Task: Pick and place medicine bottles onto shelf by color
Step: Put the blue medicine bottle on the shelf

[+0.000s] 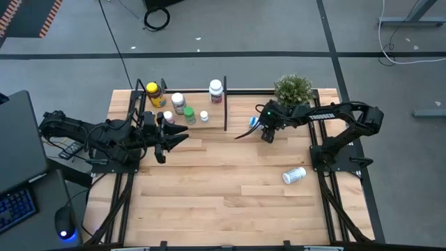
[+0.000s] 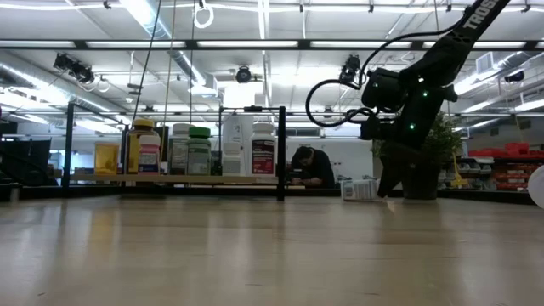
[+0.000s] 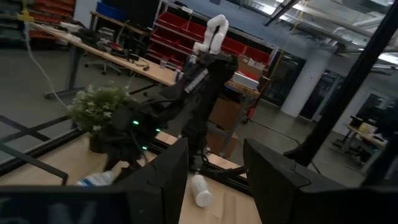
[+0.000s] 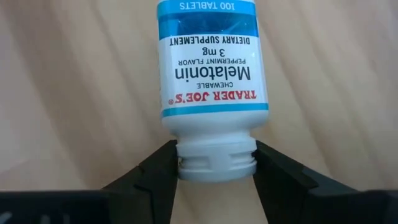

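My right claw (image 4: 216,163) pinches the cap of a blue-labelled melatonin bottle (image 4: 210,68) lying on the worktop (image 1: 230,188) near its far edge, beside the shelf (image 1: 182,92). Gripped only at the cap, it could swing or slip free when lifted.

six bottles on shelf (image 1: 209,104), two bottles off shelf, one plant (image 1: 293,89)

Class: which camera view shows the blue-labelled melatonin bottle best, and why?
The right wrist view: the melatonin bottle fills the frame, label readable, its cap between the right gripper fingers. The high view shows a blue speck; the low view a small bottle; the left wrist view only part of it.
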You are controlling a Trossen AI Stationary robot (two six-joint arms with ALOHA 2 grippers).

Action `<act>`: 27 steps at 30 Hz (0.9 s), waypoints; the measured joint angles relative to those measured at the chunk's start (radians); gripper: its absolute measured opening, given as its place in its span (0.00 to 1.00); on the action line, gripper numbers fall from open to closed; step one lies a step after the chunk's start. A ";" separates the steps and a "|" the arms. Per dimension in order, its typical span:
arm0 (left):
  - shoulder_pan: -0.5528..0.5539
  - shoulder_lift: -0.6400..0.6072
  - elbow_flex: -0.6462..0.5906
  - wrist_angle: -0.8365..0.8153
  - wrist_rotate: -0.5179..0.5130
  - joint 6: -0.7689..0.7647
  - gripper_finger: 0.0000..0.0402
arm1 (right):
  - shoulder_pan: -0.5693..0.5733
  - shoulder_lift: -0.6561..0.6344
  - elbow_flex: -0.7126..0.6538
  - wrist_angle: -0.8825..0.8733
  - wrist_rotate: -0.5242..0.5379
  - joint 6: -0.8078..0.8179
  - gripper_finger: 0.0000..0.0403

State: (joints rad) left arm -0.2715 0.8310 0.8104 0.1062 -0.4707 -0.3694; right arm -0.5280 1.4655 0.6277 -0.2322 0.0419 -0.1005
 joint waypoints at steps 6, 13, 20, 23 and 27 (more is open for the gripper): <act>0.000 0.000 0.000 0.000 -0.004 0.082 0.40 | 0.070 -0.023 0.055 -0.112 0.011 0.048 0.46; 0.000 0.000 0.000 0.000 -0.004 0.172 0.40 | 0.175 -0.082 0.231 -0.347 -0.045 0.204 0.47; 0.000 0.006 0.000 0.010 -0.071 0.225 0.40 | 0.362 -0.114 0.444 -0.409 -0.010 0.310 0.47; 0.000 0.028 0.000 0.059 -0.079 0.245 0.40 | 0.424 -0.075 0.541 -0.411 0.017 0.347 0.47; 0.000 0.088 0.000 0.169 -0.045 0.251 0.40 | 0.484 0.011 0.658 -0.425 0.021 0.356 0.47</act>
State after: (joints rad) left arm -0.2714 0.9189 0.8104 0.2755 -0.5153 -0.1184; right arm -0.0441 1.4768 1.2854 -0.6570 0.0631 0.2557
